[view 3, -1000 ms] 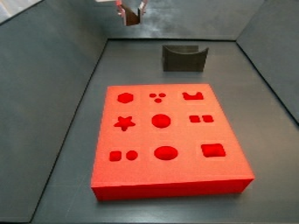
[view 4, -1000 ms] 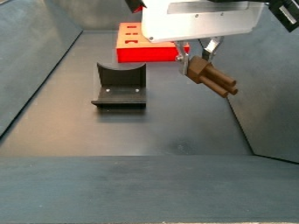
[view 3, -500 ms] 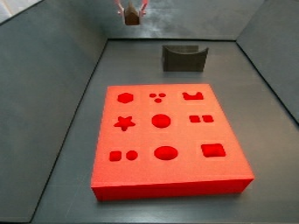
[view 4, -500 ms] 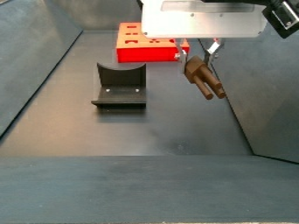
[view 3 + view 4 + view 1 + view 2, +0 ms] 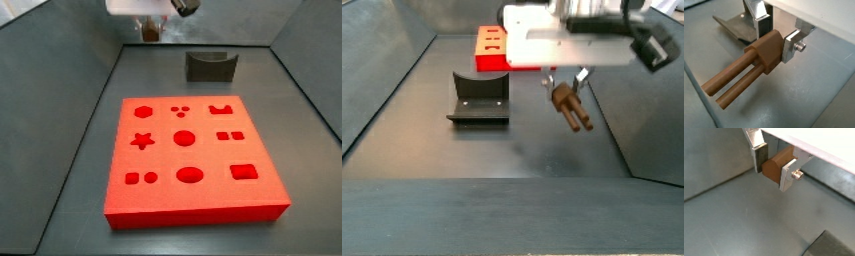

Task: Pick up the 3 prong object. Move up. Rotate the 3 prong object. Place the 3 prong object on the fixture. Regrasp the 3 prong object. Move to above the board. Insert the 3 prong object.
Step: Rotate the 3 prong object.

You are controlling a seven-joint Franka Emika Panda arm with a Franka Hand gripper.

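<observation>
The gripper [image 5: 567,82] hung above the grey floor [image 5: 502,150], its silver fingers [image 5: 791,44] clamped on the brown 3 prong object [image 5: 743,67], prongs slanting down. The fixture [image 5: 477,98] stood beside it, apart; the red board [image 5: 191,157] lay well beyond, its cut-outs unobstructed.

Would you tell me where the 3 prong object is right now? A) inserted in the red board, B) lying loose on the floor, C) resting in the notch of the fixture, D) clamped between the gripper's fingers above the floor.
D: in a wrist view the 3 prong object sits clamped in the gripper, and in a side view it hangs clear of the fixture and the board.
</observation>
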